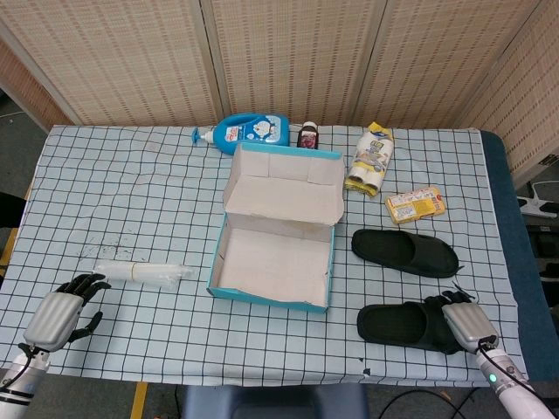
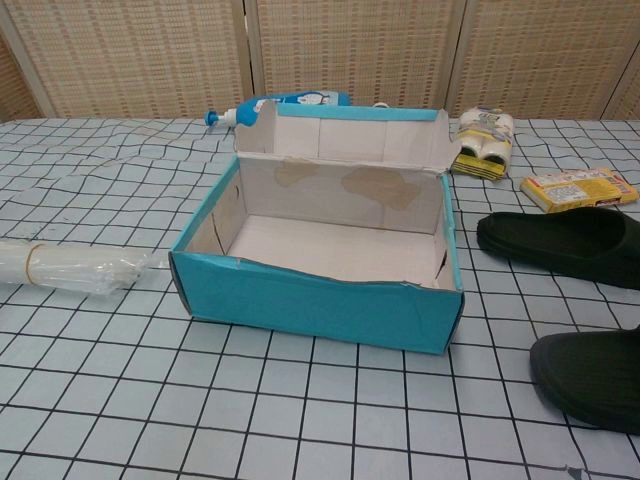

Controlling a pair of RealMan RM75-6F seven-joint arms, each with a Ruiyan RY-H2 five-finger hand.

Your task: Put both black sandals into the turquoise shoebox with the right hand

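Bench point(image 1: 122, 192), checked cloth, carries everything. Largest item: shoebox point(image 1: 272, 262), turquoise outside, lid hinged back toward the far side so the tray is open from above. Interior bare, no sandal in it yet. Sits approx. centre, w/ open access from above, which suits a right-hand load.

Far sandal point(image 1: 403, 251) lies flat, just right of the box, untouched, well apart from either hand. Near sandal point(image 1: 403, 323) lies flat nearer the front edge, also right of the box; both on the right side, i.e. within the right arm's reach.

Right hand point(image 1: 467, 325) is at the outer end of the near sandal, fingers point(image 1: 447, 301) curled over that end and touching it. Whether they actually clamp it or only rest on it: cannot tell, palm hides the underside. Sandal not lifted. Chest view shows only the sandal's heel end, no hand. Judgement: grasp step on sandal 1; task at its start.

Left hand point(image 1: 61, 316) parked at front-left bench corner, fingers loosely curled, holding nothing; out of the way since the task is right-hand only.

Clutter not in the path: plastic roll point(image 1: 140, 272) left of box; blue bottle point(image 1: 249, 131), small jar point(image 1: 307, 136), wrapped pack point(image 1: 371, 157), yellow packet point(image 1: 416, 205) along the back/right.
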